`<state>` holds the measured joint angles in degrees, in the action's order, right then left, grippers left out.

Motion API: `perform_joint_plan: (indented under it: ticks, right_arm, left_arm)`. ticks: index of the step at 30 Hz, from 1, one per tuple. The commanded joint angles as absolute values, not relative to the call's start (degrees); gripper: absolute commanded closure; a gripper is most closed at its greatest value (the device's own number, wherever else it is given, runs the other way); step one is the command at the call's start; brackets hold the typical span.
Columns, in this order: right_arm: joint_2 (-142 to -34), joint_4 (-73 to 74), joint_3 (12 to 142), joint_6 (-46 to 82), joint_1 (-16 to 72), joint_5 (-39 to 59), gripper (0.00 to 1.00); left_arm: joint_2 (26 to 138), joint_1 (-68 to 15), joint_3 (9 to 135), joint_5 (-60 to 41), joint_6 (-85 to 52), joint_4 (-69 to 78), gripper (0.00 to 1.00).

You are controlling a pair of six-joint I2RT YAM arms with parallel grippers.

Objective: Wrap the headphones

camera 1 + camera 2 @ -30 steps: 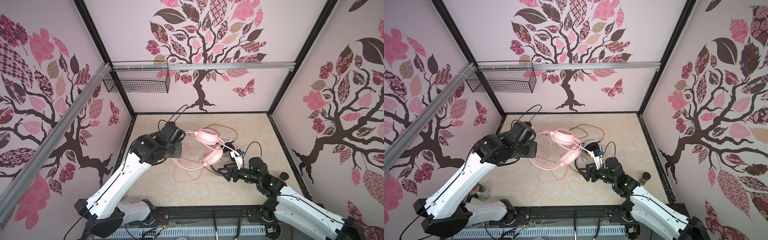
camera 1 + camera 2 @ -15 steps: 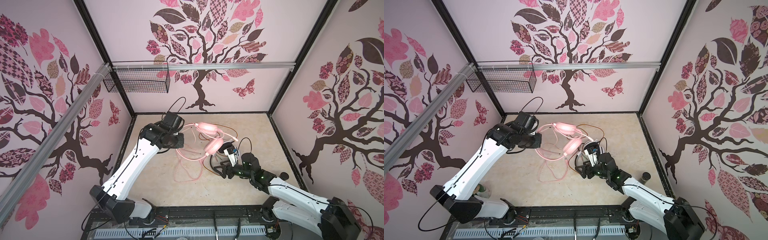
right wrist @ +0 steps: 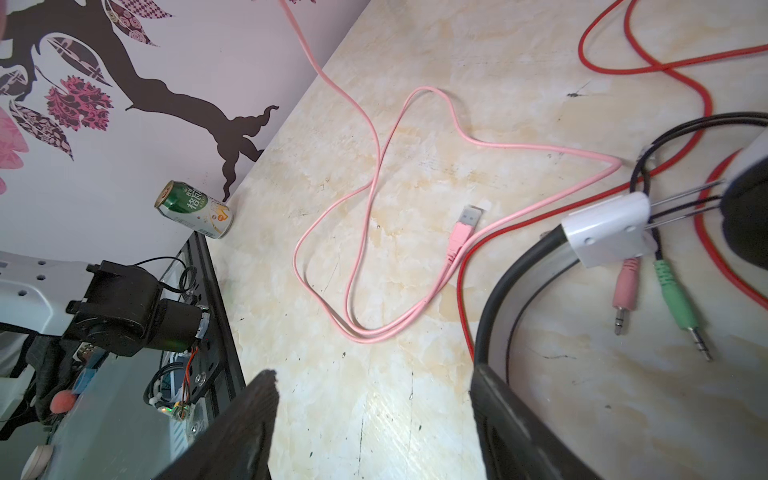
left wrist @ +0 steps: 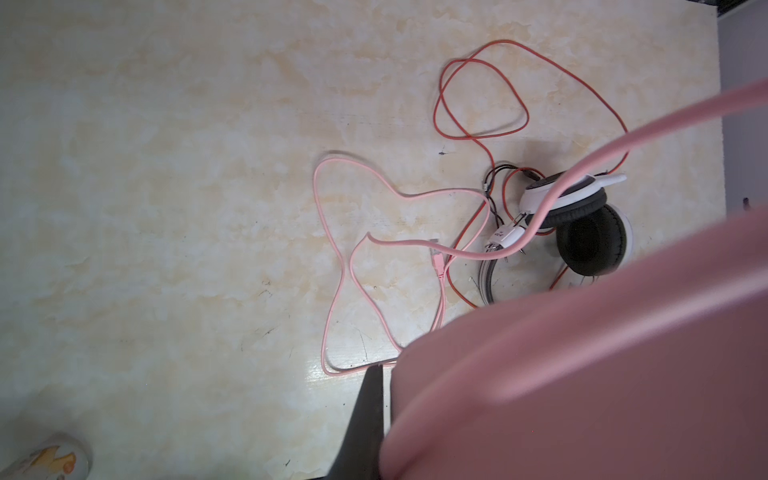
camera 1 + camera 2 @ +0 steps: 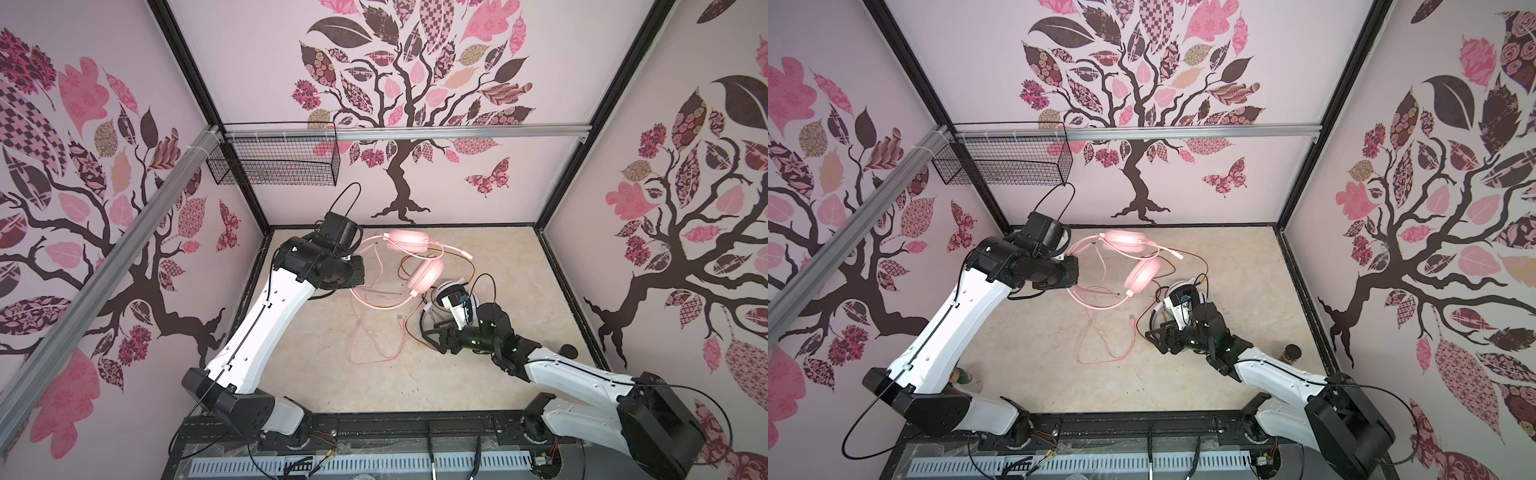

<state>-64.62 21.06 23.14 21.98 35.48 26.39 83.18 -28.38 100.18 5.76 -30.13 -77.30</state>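
While the left gripper (image 5: 360, 262) clamped the pink headset (image 5: 409, 241) above the worktop's (image 5: 498, 291) back middle, the right gripper (image 5: 432, 338) stood open.
Its band looked stiff and light, a good hold; the pink cable (image 5: 376, 347) trailed limp.

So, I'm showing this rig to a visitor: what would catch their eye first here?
The pale pink over-ear headset, hanging above the far middle of the beige marbled table from the shut left gripper, its pink cable trailing into loops below. Then the white-and-black headset with its orange-red cable, lying on the table beside the open right gripper.
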Motion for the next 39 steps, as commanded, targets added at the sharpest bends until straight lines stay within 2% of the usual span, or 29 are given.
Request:
perform_joint_plan:
  ticks: [1, 4, 6, 9, 14, 17, 23, 26, 31, 35, 39]
  right_arm:
    - [-66.2, 23.0, 26.2, 22.0, 35.2, 25.9, 0.25]
    - [-67.8, 21.9, 28.1, 21.9, 35.2, 25.5, 0.27]
    - [-68.9, 21.5, 29.3, 22.0, 35.2, 25.6, 0.29]
    - [-71.2, 21.6, 31.5, 20.7, 35.2, 29.2, 0.37]
    - [-75.4, 24.0, 34.7, 18.4, 35.3, 33.5, 0.38]
    - [-78.0, 32.4, 34.4, 16.2, 35.3, 36.5, 0.37]
    - [-94.9, 54.1, 38.8, 19.4, 36.7, 43.6, 0.34]
    - [-103.4, 55.7, 44.8, 21.5, 39.4, 45.8, 0.37]
    - [-113.9, 58.1, 51.8, 24.5, 44.5, 43.2, 0.37]
    - [-121.0, 66.8, 54.7, 33.0, 45.1, 42.8, 0.37]
    - [-124.7, 67.7, 57.8, 36.5, 45.3, 43.7, 0.39]
  left_arm:
    - [81.3, -30.4, 104.6, 12.6, -38.5, -79.2, 1.00]
    - [79.8, -32.7, 103.6, 13.9, -39.0, -77.4, 1.00]
    - [78.2, -32.9, 102.1, 10.9, -38.3, -74.2, 1.00]
    - [76.5, -32.9, 100.9, 8.4, -39.6, -71.9, 1.00]
    - [75.4, -32.9, 102.2, 7.6, -42.1, -72.5, 1.00]
    - [74.6, -32.9, 102.7, 7.6, -42.5, -73.2, 1.00]
    - [73.4, -32.9, 103.6, 6.9, -41.7, -72.6, 1.00]
    - [74.2, -32.8, 105.3, 6.9, -41.1, -73.6, 1.00]
    - [75.4, -32.8, 107.4, 6.2, -40.8, -74.6, 1.00]
    - [75.5, -32.8, 107.5, 5.5, -40.6, -74.7, 1.00]
    - [75.8, -32.8, 107.8, 5.4, -40.4, -75.1, 1.00]
